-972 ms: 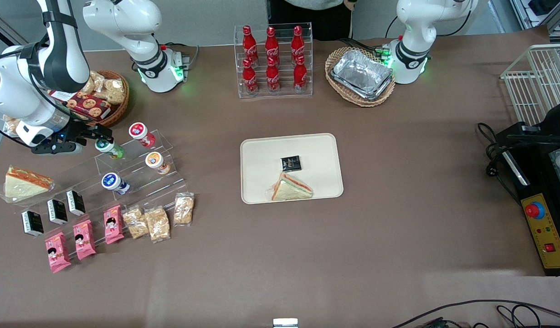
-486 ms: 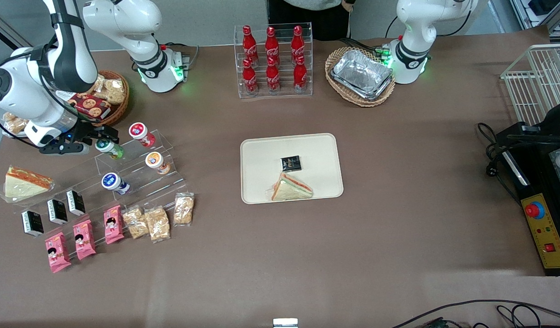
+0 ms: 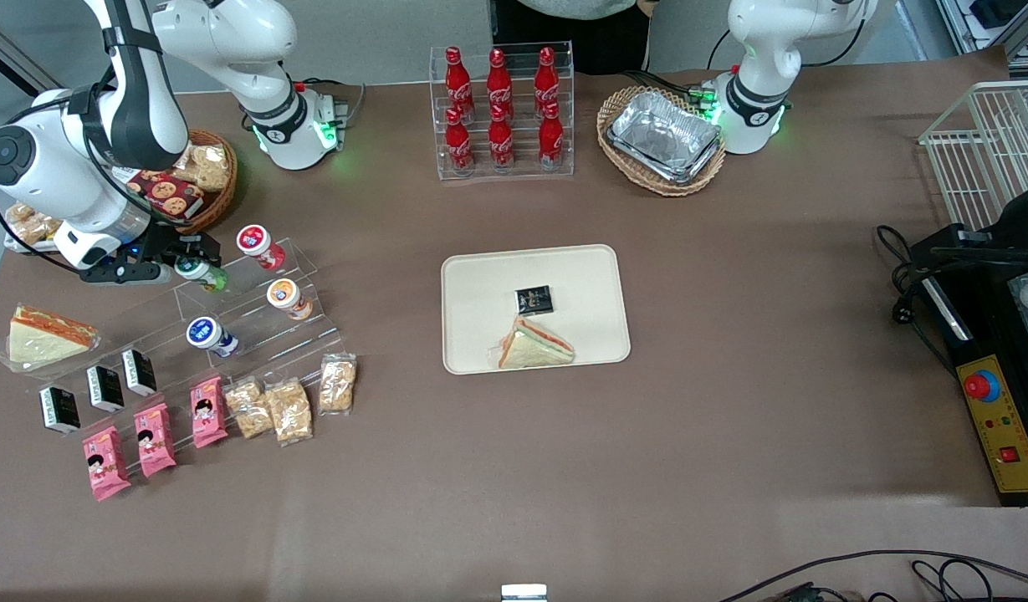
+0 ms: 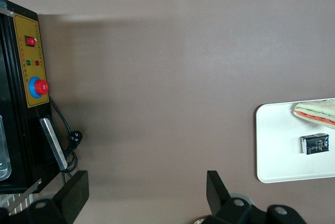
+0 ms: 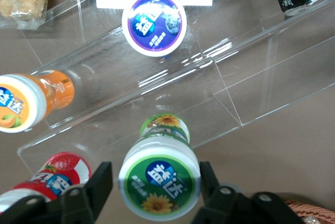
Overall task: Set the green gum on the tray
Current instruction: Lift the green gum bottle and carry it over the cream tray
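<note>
pincer (image 5: 157, 182) around green gum (image 5: 159, 178), tray (image 3: 472, 276) apart

Brown bench (image 3: 731, 435), goods mostly at the working arm's end.

We see the tray (image 3: 472, 334) lying mid-bench; bottle rack (image 3: 503, 167) and foil basket (image 3: 660, 180) stand farther from the camera. At the working arm's end: acrylic stand (image 3: 254, 334), pink packets (image 3: 150, 439), wrapped sandwich (image 3: 41, 334). The pincer (image 3: 197, 255) hangs above that stand.

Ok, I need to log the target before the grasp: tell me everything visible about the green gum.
The green gum is a small cylindrical canister with a white-rimmed round lid, a green centre label with blue characters and a sunflower picture. It stands on the clear acrylic stepped rack, beside the red-lidded canister. The gripper straddles it, fingers open on either side.
</note>
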{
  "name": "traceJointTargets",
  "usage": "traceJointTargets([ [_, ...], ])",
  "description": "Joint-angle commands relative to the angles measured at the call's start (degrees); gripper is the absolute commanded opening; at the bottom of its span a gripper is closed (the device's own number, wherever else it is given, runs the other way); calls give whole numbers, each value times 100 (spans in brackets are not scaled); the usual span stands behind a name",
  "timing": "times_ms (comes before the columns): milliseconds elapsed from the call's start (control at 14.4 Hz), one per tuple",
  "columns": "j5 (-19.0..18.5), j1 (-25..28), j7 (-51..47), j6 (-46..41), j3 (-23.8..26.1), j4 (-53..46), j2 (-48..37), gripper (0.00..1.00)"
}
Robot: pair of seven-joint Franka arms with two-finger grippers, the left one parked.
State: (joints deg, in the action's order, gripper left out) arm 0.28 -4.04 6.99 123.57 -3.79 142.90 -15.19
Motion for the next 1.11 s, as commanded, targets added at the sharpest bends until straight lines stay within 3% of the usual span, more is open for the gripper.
traceJointTargets([
  [0,-89,9,-93,299,2,142,-81,49],
  [139,-89,9,-84,395,2,133,-45,37],
  [208,-89,9,-66,387,2,124,-54,23],
  [347,-89,9,-31,265,2,80,-159,6],
  [417,-89,9,-31,125,2,19,-281,2],
  [833,-37,9,22,-2167,45,-1736,-327,0],
  [1042,138,9,-232,-2916,369,-2546,-116,0],
])
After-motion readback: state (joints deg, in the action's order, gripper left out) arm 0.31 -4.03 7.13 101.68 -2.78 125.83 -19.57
